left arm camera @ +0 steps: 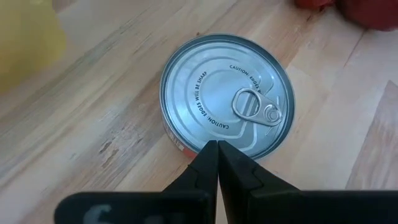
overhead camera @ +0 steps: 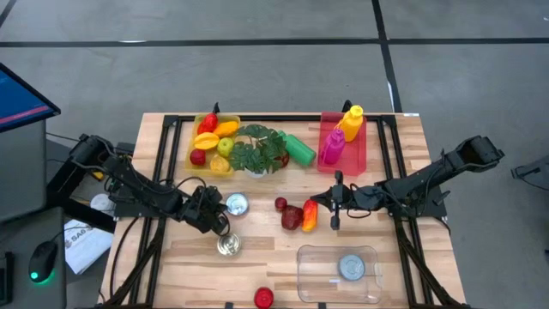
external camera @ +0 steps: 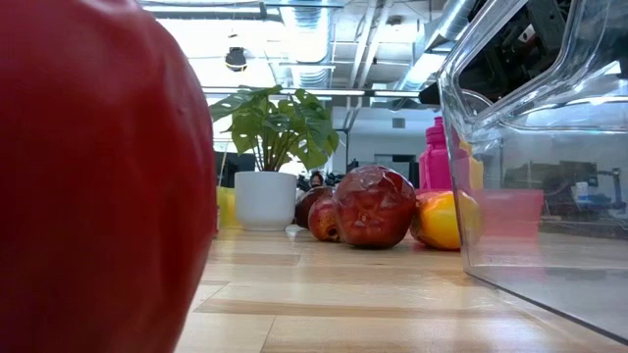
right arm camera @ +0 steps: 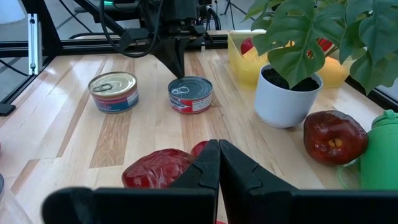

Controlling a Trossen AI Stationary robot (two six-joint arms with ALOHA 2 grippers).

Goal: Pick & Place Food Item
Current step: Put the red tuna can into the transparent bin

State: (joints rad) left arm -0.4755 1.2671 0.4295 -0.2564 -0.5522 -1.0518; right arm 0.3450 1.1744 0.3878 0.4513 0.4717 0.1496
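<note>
The left arm [overhead camera: 129, 184] is stretched low across the table [overhead camera: 283, 249], its left gripper [overhead camera: 219, 215] pressed shut and empty over a tin can [overhead camera: 236, 204]. The right gripper [overhead camera: 336, 199], likewise shut and empty, is held above a red fruit [overhead camera: 292, 217]. Two cans are counted on the bare wood, the second [overhead camera: 228, 245] nearer the front edge.

Silver can [left arm camera: 227, 96], pink bin [overhead camera: 343, 142], yellow tray [overhead camera: 196, 146], green-leaved plant [overhead camera: 256, 148] in white pot [right arm camera: 287, 96]
</note>
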